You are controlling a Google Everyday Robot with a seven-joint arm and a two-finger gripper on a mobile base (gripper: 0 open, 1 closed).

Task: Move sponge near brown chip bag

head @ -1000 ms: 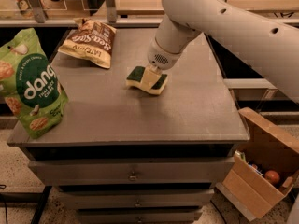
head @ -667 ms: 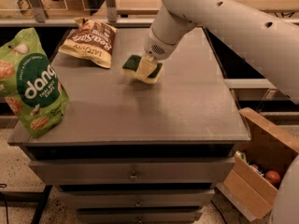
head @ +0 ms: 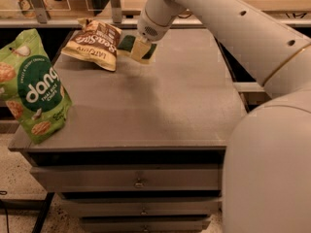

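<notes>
The sponge (head: pixel 130 44), dark green on top with pale yellow foam below, is held just above the grey table top (head: pixel 160 106) near its far edge. My gripper (head: pixel 141 47) is shut on the sponge, reaching down from the white arm at the upper right. The brown chip bag (head: pixel 96 43) lies on the table at the far left. The sponge hangs close beside the bag's right edge, with a small gap between them.
A large bright green "dang" bag (head: pixel 33 89) stands at the table's front left corner. The table is a drawer cabinet with handles (head: pixel 139 183) on its front. A shelf rail (head: pixel 73 22) runs behind the far edge. My white arm fills the right side.
My gripper has carried the sponge leftward and toward the far edge, from the table's middle to right beside the brown chip bag. The bags have not moved.
</notes>
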